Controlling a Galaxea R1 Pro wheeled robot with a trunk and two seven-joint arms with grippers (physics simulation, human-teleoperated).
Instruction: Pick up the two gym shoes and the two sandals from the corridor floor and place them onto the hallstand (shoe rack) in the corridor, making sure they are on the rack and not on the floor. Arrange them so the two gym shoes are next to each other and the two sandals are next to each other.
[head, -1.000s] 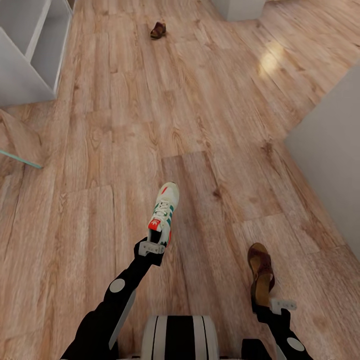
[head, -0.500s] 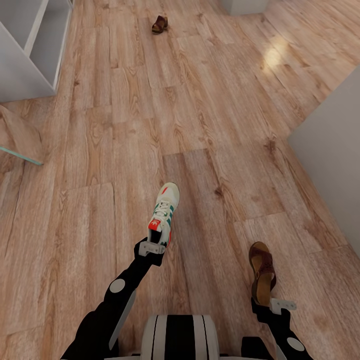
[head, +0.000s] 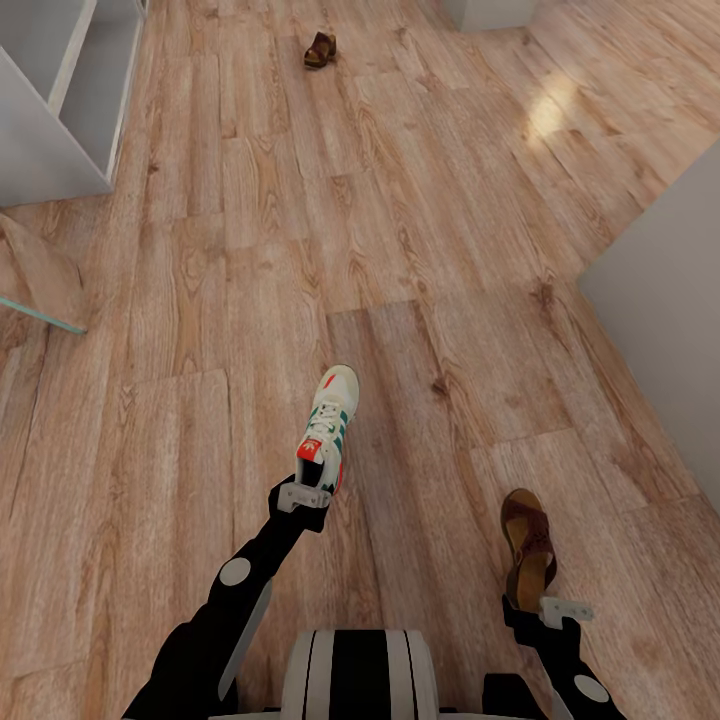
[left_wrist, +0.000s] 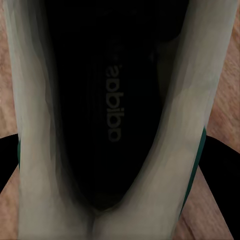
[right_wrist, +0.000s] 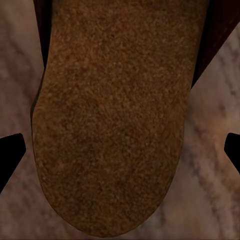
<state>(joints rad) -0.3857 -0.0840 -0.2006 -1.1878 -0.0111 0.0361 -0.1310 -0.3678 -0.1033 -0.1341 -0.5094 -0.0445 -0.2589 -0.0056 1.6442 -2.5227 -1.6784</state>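
Note:
My left gripper (head: 306, 492) is shut on the heel of a white gym shoe (head: 327, 425) with green stripes and a red heel, its toe pointing away from me above the corridor floor (head: 250, 260). The left wrist view looks into the gym shoe's dark inside (left_wrist: 112, 100). My right gripper (head: 548, 606) is shut on a brown sandal (head: 528, 548), whose brown insole (right_wrist: 117, 115) shows close up. A second sandal (head: 319, 49) lies far ahead on the floor. The hallstand (head: 55, 110) stands at the upper left.
A mint-framed mirror edge (head: 40, 314) leans at the left below the hallstand. A grey-white wall or cabinet (head: 665, 330) borders the right side. Another white unit (head: 490, 12) sits at the far end. Open wood floor lies between.
The whole view has shifted a little, so the camera moved. Both grippers keep the same hold on the gym shoe and the sandal.

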